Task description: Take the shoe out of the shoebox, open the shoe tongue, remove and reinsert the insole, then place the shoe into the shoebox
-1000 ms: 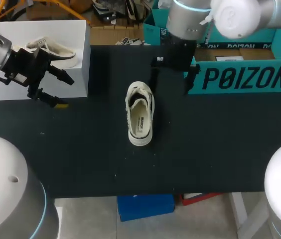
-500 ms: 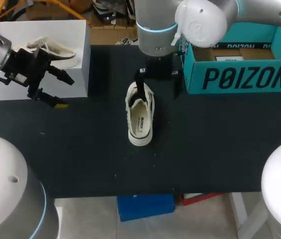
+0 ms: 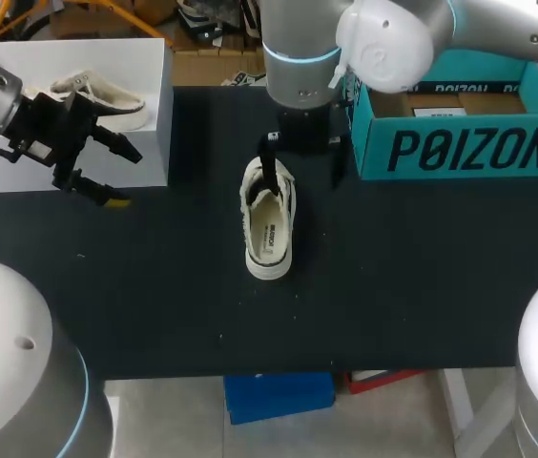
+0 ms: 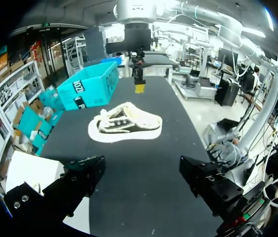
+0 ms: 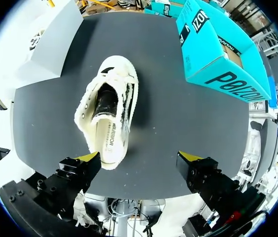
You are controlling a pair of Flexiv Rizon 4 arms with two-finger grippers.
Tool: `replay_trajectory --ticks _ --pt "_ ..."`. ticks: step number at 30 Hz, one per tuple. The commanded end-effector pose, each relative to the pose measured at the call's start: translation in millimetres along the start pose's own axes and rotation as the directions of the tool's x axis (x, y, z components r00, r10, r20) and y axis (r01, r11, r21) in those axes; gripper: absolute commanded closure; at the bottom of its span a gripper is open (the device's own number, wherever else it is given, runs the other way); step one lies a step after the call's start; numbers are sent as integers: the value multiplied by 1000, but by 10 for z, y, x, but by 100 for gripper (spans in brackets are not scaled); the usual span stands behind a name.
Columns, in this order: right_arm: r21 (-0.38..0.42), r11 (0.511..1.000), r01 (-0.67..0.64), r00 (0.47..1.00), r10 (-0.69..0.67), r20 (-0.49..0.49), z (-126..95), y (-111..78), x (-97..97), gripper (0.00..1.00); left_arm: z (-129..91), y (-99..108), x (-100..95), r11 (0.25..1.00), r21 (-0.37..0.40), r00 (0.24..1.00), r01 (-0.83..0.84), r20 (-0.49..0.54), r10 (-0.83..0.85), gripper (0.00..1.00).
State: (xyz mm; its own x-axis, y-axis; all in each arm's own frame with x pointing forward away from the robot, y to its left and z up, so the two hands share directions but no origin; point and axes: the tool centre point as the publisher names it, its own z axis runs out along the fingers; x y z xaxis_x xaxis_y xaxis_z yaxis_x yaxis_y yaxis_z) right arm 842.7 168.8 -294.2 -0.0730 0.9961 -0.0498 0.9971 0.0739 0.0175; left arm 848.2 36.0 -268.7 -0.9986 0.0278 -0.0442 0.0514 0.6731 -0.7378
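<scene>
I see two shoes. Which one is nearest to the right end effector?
The shoe on the black table, just below the right end effector. The other shoe rests on the white box, far to the left.

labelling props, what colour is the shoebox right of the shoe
The shoebox is teal with black lettering; the head view shows it best.

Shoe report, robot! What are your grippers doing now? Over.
Left gripper open, empty, off to the side. Right gripper open above the shoe. Shoe upright on the table, outside the shoebox. Nothing blocking it.
</scene>
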Motion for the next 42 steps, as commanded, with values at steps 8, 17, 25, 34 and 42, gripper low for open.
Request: replay_trajectory --ticks 8,17,25,34,42 --pt "-9 1000 9 1000 -9 3 286 170 33 0 1 -4 14 1000 -4 1000 0 2 0 0" --pt "9 1000 6 1000 -6 -4 500 307 -18 13 1 -4 14 1000 -4 1000 0 2 0 0" --pt "23 1000 12 1000 -11 -16 650 412 -30 50 1 -4 14 1000 -4 1000 0 2 0 0" --pt "31 999 23 999 -22 -31 723 468 51 49 1 -4 14 1000 -4 1000 0 2 0 0" --pt "59 998 26 999 -24 -37 879 426 110 46 1 -4 14 1000 -4 1000 0 2 0 0"
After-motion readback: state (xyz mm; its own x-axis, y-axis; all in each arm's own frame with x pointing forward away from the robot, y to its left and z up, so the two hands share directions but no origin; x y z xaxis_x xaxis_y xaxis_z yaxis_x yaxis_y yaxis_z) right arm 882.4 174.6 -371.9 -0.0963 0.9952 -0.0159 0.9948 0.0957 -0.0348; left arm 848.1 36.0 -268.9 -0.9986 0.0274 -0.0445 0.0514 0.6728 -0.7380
